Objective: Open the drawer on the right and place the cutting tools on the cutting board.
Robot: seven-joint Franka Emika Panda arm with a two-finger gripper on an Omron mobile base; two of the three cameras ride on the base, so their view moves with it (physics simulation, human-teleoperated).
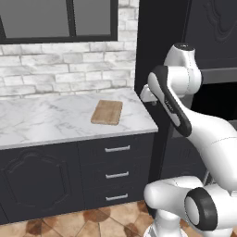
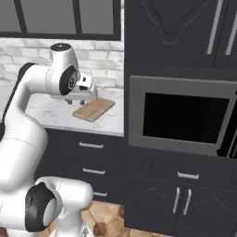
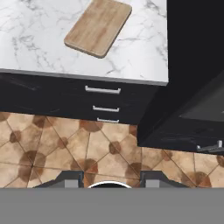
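Two dark fingertips (image 3: 72, 180) of the pincer (image 3: 112, 180) stand apart at the bottom of the hand view, with bare tiled floor (image 3: 65, 144) between them. The pincer is spread and carries nothing.

It hangs in free air, above and in front of the marble counter (image 3: 140, 52), looking down over the counter's front edge. That high, empty pose suits a task that is judged to be at its very start.

Ahead of the pincer and a little to its left, the cutting board (image 3: 98, 27) lies flat and bare on the counter, set at a slant and close to the counter's right end. Nothing stands around it, so tools could be lowered onto it from above.

Below the pincer and under the board sit three narrow drawers (image 3: 105, 107) with silver bars. These are not the goal.

To the pincer's right rises a tall dark cabinet holding an oven (image 2: 180, 115). Under the oven, lower than the pincer and well off to its right, is a wide dark front taken to be the drawer (image 2: 152, 167), flush and shut. The cutting tools are presumably inside it.

The cabinet's corner juts out just right of the pincer, so a sideways swing must clear that edge. The floor before the drawer looks free for it to slide out.
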